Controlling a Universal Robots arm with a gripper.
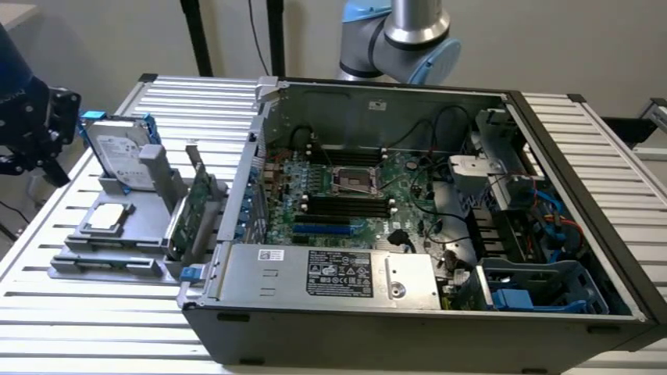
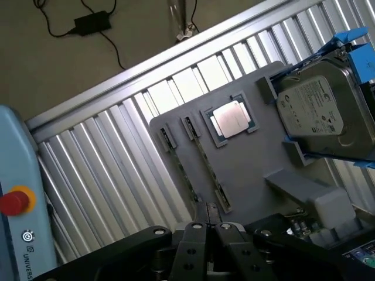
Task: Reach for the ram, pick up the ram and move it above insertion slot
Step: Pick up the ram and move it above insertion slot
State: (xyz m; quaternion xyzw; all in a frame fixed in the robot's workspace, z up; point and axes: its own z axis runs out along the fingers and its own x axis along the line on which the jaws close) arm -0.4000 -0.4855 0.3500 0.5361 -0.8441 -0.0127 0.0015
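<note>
The gripper (image 2: 209,229) hangs over the grey tray (image 2: 252,175), with its fingers (image 2: 196,234) drawn close together and nothing between them. The ram (image 2: 206,167) is in the tray, a thin green stick set on edge in a long slot. It is just beside the CPU (image 2: 232,120) and its near end is well below the fingertips, and the fingers do not touch it. A second, shorter slot piece (image 2: 166,137) sits on the ram's other side. Past the CPU, the hard drive (image 2: 319,111) leans in its blue bracket at the tray's end.

In the exterior view the tray (image 1: 78,262) stands on the slatted metal surface (image 1: 94,320), to the exterior view's left of the open computer case (image 1: 417,328). The hard drive (image 1: 117,152) is at the tray's far end and the CPU (image 1: 106,219) lies flat nearer. A green expansion card (image 1: 193,207) stands upright between the tray and the case wall. The arm's dark wrist end (image 1: 31,117) is at the exterior view's far left, above the tray's left side. Inside the case, the black memory slots (image 1: 344,205) lie on the motherboard, well apart from the gripper.
</note>
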